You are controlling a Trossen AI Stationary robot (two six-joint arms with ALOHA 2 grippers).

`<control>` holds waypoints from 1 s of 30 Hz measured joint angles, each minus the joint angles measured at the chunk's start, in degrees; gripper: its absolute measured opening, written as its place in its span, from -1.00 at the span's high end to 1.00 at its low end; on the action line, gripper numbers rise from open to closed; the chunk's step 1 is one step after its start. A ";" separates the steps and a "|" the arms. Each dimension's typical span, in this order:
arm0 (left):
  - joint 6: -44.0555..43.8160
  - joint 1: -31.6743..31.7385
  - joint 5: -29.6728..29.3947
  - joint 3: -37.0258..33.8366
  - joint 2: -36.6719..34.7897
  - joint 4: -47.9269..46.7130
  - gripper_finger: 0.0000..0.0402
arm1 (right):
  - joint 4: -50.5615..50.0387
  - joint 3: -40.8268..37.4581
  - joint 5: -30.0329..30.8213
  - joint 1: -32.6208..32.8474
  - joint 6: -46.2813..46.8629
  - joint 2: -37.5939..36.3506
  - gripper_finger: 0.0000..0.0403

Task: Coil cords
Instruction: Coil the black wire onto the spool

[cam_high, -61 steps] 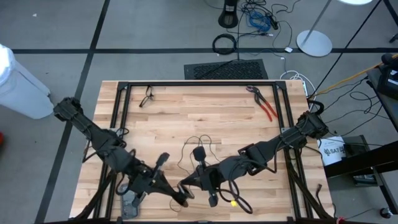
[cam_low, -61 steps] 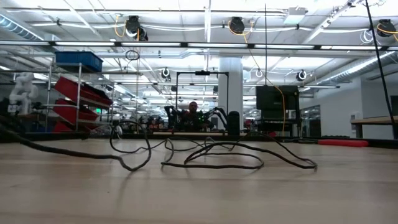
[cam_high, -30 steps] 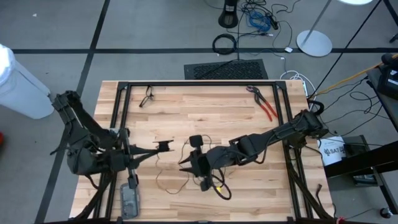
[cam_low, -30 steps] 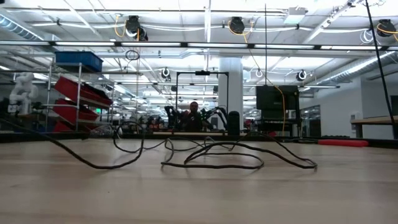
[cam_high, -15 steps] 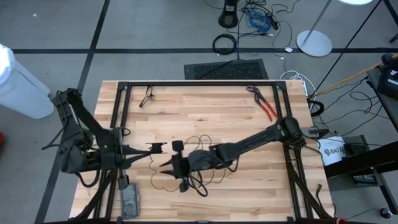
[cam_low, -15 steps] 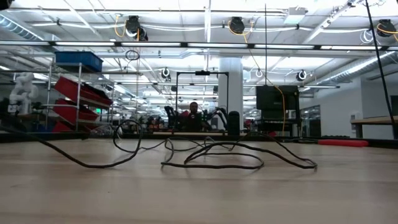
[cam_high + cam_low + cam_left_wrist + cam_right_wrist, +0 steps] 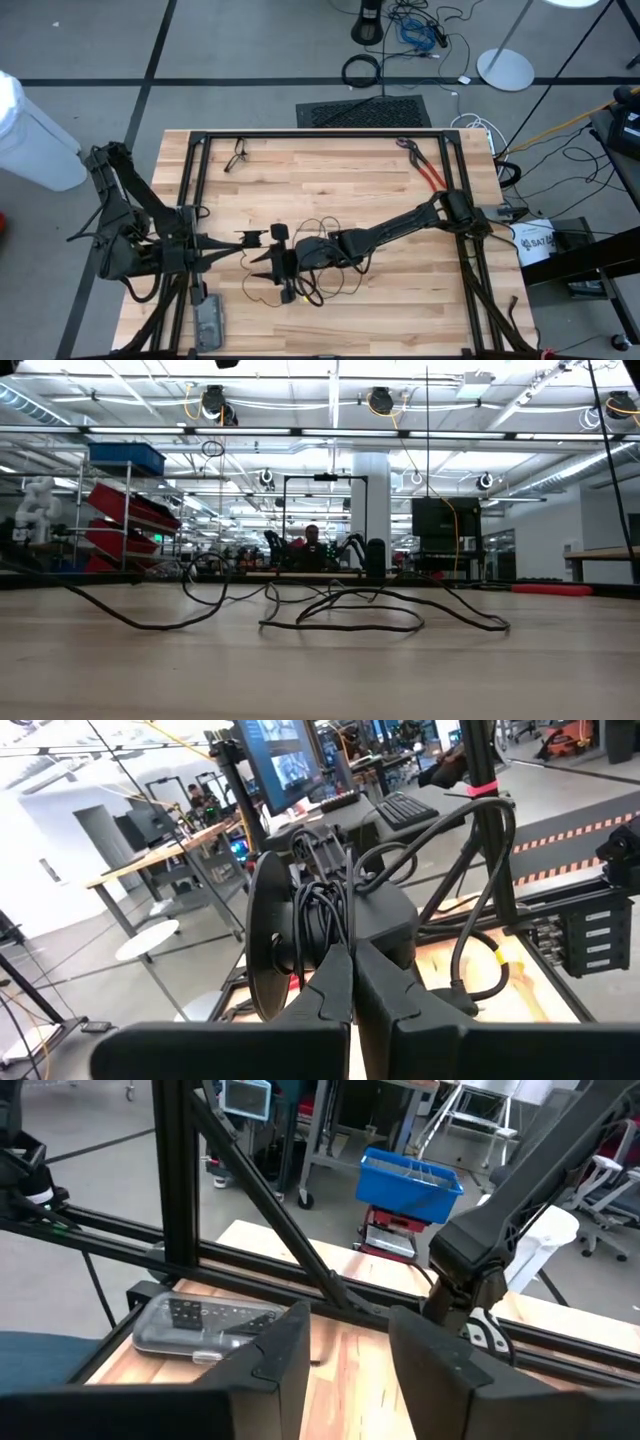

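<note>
Grey floor [image 7: 90, 50] with dark stripes, blue bin [image 7: 125, 457] on shelving, bright ceiling strip lights [image 7: 330, 402].

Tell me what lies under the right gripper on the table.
Under the right gripper lie loose loops of the thin black cord on the wooden table. The arm covers part of the cord, so its full run there is hidden.

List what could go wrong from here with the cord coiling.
1. The thin black cord still lies in loose, overlapping loops on the wooden table; pulling one strand may tighten a tangle instead of forming a coil.
2. The right tool, fingers apart, sits very near the shut left tool at mid-table; the two could collide.
3. With the right tool open, any strand it was guiding may slip and let the loops spring apart.
</note>
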 joint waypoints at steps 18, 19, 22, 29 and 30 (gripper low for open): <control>-0.04 0.02 0.00 0.00 0.00 0.01 0.99 | 0.13 0.02 -1.92 -0.46 1.55 0.23 0.37; -0.04 0.02 0.00 0.00 0.00 0.01 0.99 | 0.91 0.04 -2.46 -0.56 1.68 0.54 0.37; -0.07 0.02 0.00 0.00 0.02 0.01 0.99 | 1.79 0.00 -2.73 -0.69 1.73 1.19 0.37; -0.07 0.02 0.00 -0.02 0.03 0.01 0.99 | 2.95 0.00 -3.04 -0.79 2.38 1.96 0.38; -0.04 0.04 0.00 -0.02 0.04 0.01 0.99 | 2.95 0.00 -3.06 -0.79 2.38 2.03 0.39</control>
